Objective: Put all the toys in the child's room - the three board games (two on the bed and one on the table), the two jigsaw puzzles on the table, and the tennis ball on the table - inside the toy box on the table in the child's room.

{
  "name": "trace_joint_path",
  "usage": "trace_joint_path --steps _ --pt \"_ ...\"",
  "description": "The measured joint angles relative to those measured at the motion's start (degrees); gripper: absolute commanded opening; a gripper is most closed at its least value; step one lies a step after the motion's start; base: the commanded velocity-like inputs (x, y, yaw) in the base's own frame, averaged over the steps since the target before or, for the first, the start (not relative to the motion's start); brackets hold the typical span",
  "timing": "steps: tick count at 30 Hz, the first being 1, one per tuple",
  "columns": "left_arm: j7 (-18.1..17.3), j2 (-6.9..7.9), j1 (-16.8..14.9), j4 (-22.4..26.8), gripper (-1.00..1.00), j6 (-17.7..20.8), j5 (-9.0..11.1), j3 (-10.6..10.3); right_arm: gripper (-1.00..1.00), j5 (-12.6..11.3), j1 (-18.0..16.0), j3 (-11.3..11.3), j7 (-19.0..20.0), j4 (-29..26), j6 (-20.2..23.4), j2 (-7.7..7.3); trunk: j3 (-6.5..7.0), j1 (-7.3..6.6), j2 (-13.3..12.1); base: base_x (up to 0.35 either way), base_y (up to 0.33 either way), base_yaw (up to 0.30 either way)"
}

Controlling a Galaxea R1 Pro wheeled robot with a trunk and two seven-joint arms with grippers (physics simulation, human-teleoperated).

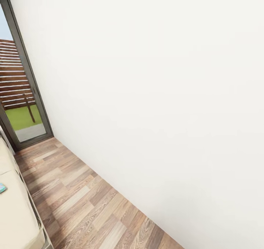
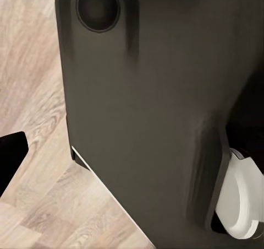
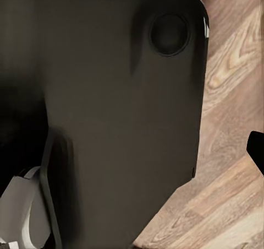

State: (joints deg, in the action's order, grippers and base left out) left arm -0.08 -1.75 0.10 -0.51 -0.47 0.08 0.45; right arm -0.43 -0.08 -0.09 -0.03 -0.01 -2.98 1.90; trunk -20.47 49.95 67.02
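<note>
While the head view is tilted toward a white wall point(image 1: 165, 95), little of the task is seen: the bed point(image 1: 14, 212) with its plain cream cover sits at the lower left edge, and a small teal-blue corner point(image 1: 2, 187) lies on it at the picture's very edge, too cropped to be identified as a game. Wood-plank floor point(image 1: 84, 205) runs between bed and wall. A dark-framed glass door point(image 1: 25, 95) is seen at far left, with a slatted fence and grass outside.

Wrist views add what the head view lacks: the robot's own dark body. A dark panel point(image 2: 148, 122) with a round recess is seen close up in the left wrist view, a white rounded part point(image 2: 242, 199) beside it, pale floor planks point(image 2: 33, 95) behind. A like panel point(image 3: 121, 111) is seen in the right wrist view, over browner planks point(image 3: 231, 150).

Both arms are held close to the body, cameras aimed at the floor. One black tip point(image 2: 11, 155) is caught at the left view's edge, one point(image 3: 257, 150) at the right's; spread or pressed together cannot be told for either gripper.
</note>
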Motion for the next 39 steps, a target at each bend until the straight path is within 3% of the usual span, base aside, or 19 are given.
trace_joint_path --steps 7,30,39 --pt "0.0 0.0 0.0 0.0 1.0 -0.08 0.0 0.02 1.0 -0.08 0.0 0.03 -0.02 0.0 -3.12 0.09 1.26 -1.54 -2.81 0.0 0.0 0.0" --pt "0.31 0.18 0.0 0.03 1.0 -3.1 0.05 0.08 1.0 -0.12 0.0 -0.04 -0.02 0.01 -4.36 0.83 5.39 -6.59 -12.04 0.0 0.0 0.0" --pt "2.83 0.12 0.0 0.03 1.0 -3.28 0.09 0.12 1.0 -0.2 0.0 -0.07 -0.05 0.01 -4.33 0.82 7.01 -8.57 -15.65 0.0 0.0 0.0"
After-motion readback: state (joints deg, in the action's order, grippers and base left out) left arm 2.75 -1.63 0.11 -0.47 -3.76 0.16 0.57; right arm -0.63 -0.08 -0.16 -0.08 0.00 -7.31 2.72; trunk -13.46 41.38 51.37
